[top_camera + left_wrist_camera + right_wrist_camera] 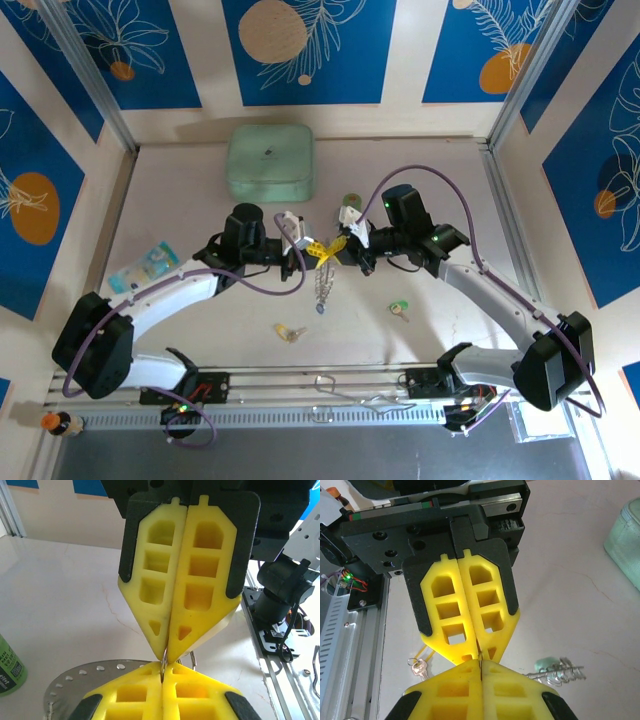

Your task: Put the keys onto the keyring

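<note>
**Condition.** The left gripper (pixel 313 248) and the right gripper (pixel 340 243) are both clenching shut on the keyring (pixel 322 283). They are meeting tip against tip above the middle of the table (pixel 200 200). Thin wire is showing between the pads in both wrist views. The coiled run is trailing from the grip toward the near edge. The yellow key (pixel 290 332) is lying loose by the near edge, left of centre. The green key (pixel 399 310) is lying right of centre. Both are lying apart from the ring, and neither is threaded.

**Risks.**
- Both grippers are pinching the same short stretch of wire, so any pull apart is likely to bend it or make it slip from one grip.
- With both hands occupied, nothing is free to fetch a key. Letting go with one is leaving the ring hanging from a single pinch, where it may swing or drop.
- The fingertips are touching, so a small misaligned move is risking a collision.
- The keys are tiny and lying flat, so a grasp may skid them away.
</note>
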`<state>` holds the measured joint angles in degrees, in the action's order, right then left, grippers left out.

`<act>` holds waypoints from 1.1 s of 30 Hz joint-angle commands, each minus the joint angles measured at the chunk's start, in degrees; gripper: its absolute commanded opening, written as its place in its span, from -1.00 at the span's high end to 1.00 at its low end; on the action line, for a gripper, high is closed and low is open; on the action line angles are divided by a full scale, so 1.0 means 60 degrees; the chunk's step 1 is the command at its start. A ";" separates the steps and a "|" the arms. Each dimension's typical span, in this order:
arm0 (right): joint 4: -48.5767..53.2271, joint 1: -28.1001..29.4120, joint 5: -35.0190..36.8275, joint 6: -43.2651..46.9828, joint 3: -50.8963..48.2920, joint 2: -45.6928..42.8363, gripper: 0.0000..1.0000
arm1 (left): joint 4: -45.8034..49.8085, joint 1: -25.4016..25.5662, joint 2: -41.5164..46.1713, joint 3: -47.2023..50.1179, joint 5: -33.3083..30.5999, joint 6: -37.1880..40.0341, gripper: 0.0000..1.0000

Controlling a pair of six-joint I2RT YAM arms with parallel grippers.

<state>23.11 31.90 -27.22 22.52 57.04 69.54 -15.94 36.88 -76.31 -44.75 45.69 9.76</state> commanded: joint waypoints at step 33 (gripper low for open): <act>-0.7947 0.2075 0.3389 -0.3044 -0.3854 -0.0101 0.60 | 0.8610 0.0564 -0.1657 -0.5480 -0.4828 -0.9976 1.00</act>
<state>-14.46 44.40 -13.43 6.61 34.72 67.55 26.74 40.14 -84.82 -73.71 16.01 -41.32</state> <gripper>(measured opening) 0.202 0.043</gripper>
